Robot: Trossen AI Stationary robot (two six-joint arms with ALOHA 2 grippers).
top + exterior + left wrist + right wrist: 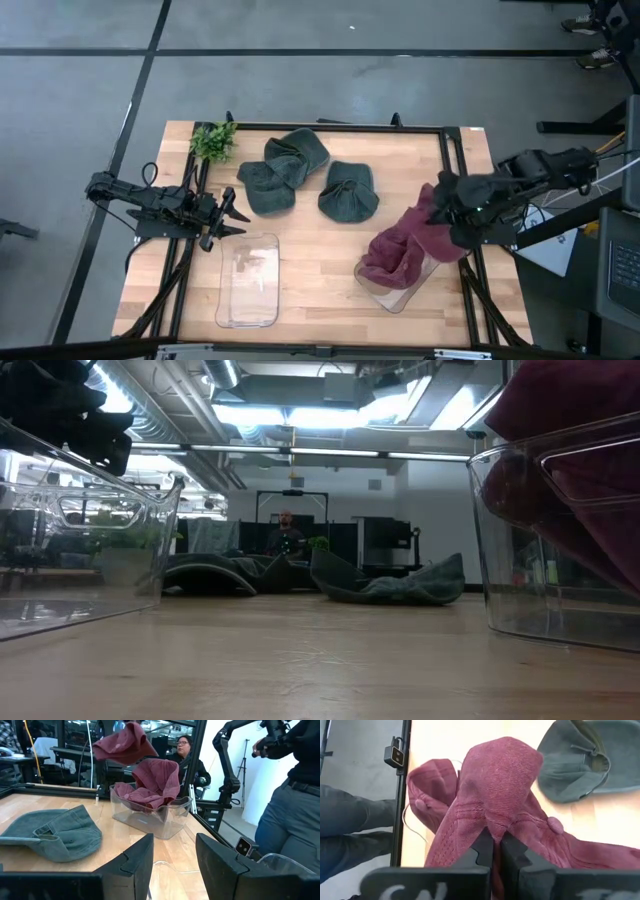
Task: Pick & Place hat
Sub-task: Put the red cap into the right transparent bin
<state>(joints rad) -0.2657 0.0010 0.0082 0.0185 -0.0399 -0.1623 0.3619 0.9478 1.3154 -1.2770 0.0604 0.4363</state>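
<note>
My right gripper [440, 207] is shut on a maroon hat [415, 228] above the clear bin [392, 292] at the table's right near side. A second maroon hat [156, 782] sits in that bin, slumped against its wall. Three dark green hats [285, 170] [348, 192] lie flat on the table's far middle. My left gripper [226, 216] waits open and empty at the left edge, just beyond the second clear bin [248, 282]. My right gripper pinches a raised fold of the maroon hat's crown [495, 822] between its two fingers [482, 851], close to the top button [555, 825]. The fingers come from above, slanting from the table's right. The hat hangs slack below them over the bin [122, 742].
A small green plant [213, 140] stands at the far left corner. A black metal frame [340, 127] runs around the table's edges. People stand beyond the table's right side [295, 800]. Bare wood [315, 270] lies between the two bins.
</note>
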